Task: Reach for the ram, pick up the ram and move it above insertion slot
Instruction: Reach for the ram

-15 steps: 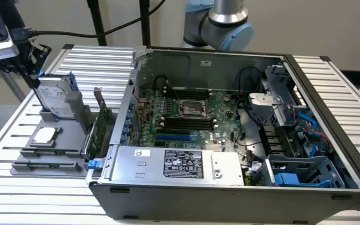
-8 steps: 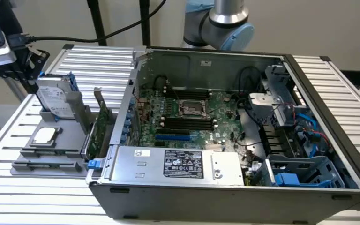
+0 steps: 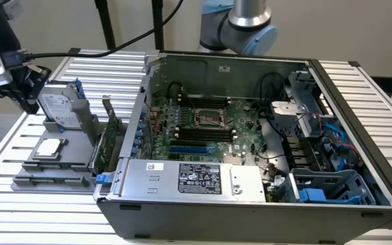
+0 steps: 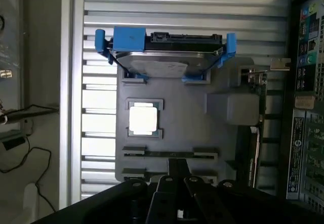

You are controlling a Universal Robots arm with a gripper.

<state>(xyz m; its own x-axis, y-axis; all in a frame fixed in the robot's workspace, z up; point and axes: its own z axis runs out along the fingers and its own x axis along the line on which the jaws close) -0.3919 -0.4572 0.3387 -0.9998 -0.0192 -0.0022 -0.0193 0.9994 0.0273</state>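
The gripper (image 4: 178, 180) is close to the thin ram (image 4: 169, 154) on the grey holder (image 4: 195, 133), beside a shiny square chip (image 4: 144, 119).

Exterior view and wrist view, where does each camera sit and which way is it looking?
Exterior view: off the arm, raised, looking down into the open computer case; the robot arm rises behind the case.
Wrist view: on the wrist, looking straight down on the gray parts tray; the gripper juts into frame.
Shared: the tray, the blue-railed hard drive and the processor chip.
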